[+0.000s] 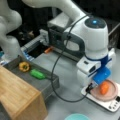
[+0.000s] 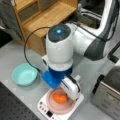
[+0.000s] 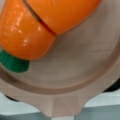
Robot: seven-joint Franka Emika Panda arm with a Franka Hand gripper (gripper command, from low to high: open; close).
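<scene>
The gripper [image 1: 102, 82] hangs low over a round pink plate [image 1: 113, 93], at a front view's right bottom; its fingertips are hidden behind the blue mount and the white wrist housing, so I cannot tell how far the jaws stand apart or whether they clasp anything. The white Franka arm [image 1: 93, 37] comes in from a front view's top and bends down, the last link standing nearly upright with its blue-lit cap on top; a black cable [image 1: 56, 72] loops from it down to the wrist. In a front view the same arm [image 2: 60, 45] is seen from above, directly over the plate [image 2: 53, 105].

Just beneath the gripper lies an orange plastic toy carrot [image 1: 104, 87], on the plate. In the wrist view the carrot [image 3: 32, 32] fills the upper left, its long axis running from lower left to upper right, the green stem end [image 3: 12, 63] pointing to lower left, with a dark seam across the body. The plate [image 3: 75, 75] sits on a flat white induction cooker with buttons [image 1: 111, 105].

Farther off are a teal bowl [image 2: 24, 74], a green vegetable [image 1: 37, 74] and a yellow pepper [image 1: 24, 66] in a grey tray [image 1: 53, 83], and a wooden shelf unit [image 1: 17, 97].
</scene>
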